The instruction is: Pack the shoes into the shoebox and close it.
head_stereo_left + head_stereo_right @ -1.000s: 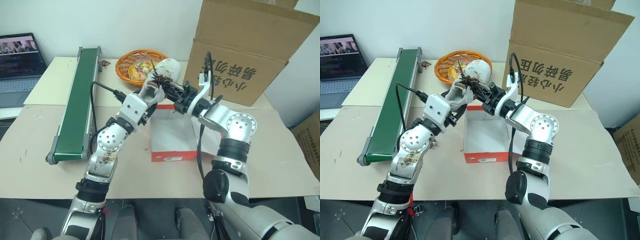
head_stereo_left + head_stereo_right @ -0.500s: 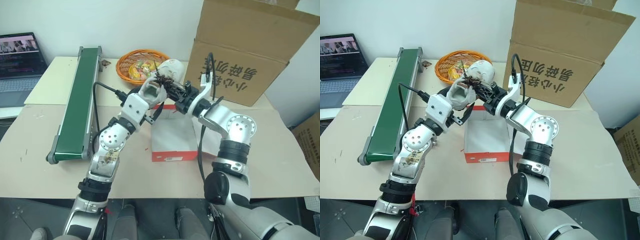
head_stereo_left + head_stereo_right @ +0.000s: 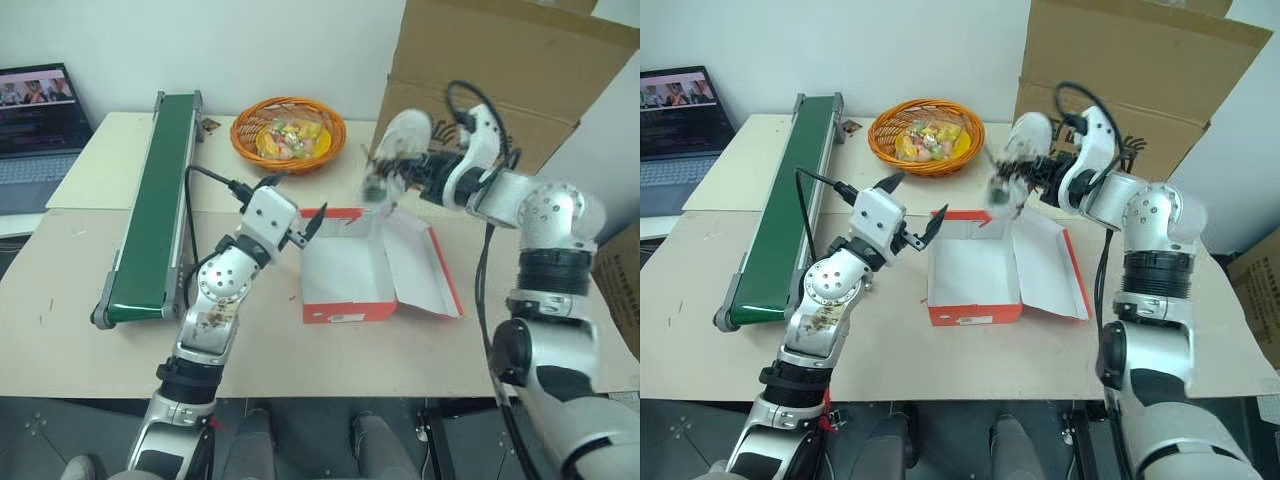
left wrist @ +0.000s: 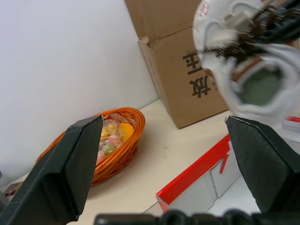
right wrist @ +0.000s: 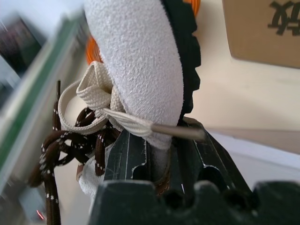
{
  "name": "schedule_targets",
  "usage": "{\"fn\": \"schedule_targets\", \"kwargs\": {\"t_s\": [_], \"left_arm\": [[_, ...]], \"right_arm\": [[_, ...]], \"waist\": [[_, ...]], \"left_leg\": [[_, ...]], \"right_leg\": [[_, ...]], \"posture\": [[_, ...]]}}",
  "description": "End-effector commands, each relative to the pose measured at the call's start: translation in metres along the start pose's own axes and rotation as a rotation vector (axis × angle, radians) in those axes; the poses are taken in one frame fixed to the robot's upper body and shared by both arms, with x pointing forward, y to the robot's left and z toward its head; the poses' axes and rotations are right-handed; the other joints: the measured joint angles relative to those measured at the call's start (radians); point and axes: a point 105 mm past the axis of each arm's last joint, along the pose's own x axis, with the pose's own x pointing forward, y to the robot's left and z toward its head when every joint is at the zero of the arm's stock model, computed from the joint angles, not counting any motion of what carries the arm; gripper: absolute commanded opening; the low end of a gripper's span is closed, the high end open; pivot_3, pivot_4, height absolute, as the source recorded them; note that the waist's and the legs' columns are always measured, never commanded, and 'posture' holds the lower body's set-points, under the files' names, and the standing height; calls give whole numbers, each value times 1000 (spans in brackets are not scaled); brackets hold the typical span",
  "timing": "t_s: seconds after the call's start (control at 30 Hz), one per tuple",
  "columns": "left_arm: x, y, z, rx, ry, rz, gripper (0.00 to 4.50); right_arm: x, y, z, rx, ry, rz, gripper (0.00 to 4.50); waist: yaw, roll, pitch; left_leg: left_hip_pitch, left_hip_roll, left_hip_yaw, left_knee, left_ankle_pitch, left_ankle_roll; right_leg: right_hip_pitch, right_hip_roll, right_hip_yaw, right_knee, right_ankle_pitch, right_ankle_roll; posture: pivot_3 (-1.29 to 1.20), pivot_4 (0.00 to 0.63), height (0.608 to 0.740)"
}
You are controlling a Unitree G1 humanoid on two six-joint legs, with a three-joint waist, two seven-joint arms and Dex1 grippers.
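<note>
**Shoe held by its middle above the open box**

Right now the right hand (image 3: 1035, 178) pinches one shoe (image 3: 1018, 160) by its middle, up in the upper middle of the frame, above the far rim of the shoebox (image 3: 973, 273) lying open on the counter (image 3: 730, 350). That thin grip with dangling laces could slip, or the shoe could swing and catch the rim, landing outside. The left hand (image 3: 915, 207), fingers spread wide and empty, hovers just left of the box and could nudge it.

We see the shoe (image 3: 393, 152) smeared by motion blur, its laces indistinct. The carton (image 3: 500, 90) and laptop (image 3: 38, 125) are cut off at the edges. The basket's (image 3: 923, 135) contents are too small to identify.
</note>
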Motion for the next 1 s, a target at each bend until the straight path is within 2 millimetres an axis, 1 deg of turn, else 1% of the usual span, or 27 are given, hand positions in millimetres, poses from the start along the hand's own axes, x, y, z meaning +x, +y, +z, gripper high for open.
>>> {"fn": "schedule_targets", "kwargs": {"t_s": [0.03,0.1,0.2,0.3,0.57,0.7,1.0], "left_arm": [[-5,11,5,10,-17,48,4461],[-7,13,4,11,-12,59,4461],[-9,13,3,12,-8,64,4461],[-10,9,3,10,-10,60,4461],[-12,6,5,4,-14,61,4461],[-13,5,4,4,-10,64,4461],[-14,3,5,-1,-8,65,4461]], "right_arm": [[-19,31,18,-125,26,73,604],[-24,36,10,-151,94,82,604],[-27,37,1,-149,154,76,604],[-24,30,-11,-114,221,48,604],[-12,8,-34,-40,313,-49,604],[-1,2,-48,55,364,-84,604],[7,-9,-56,112,425,-175,604]], "waist": [[3,0,0],[6,0,0],[13,0,0],[15,0,0],[12,0,0],[10,0,0],[13,0,0]], "left_leg": [[0,0,0,0,0,0],[-1,0,0,0,0,0],[-1,0,0,0,0,0],[-1,0,0,1,0,0],[-1,0,0,1,0,0],[0,0,0,1,0,0],[-1,0,0,2,0,1]], "right_leg": [[0,0,0,0,0,0],[0,0,0,0,0,0],[0,0,-1,0,0,0],[0,0,-1,0,0,0],[0,0,-1,0,0,0],[0,0,-1,1,0,0],[0,0,-1,1,0,0]], "posture": [[0,150,721],[0,150,721],[0,150,721],[0,150,721],[0,150,721],[0,150,721],[0,150,721]]}}
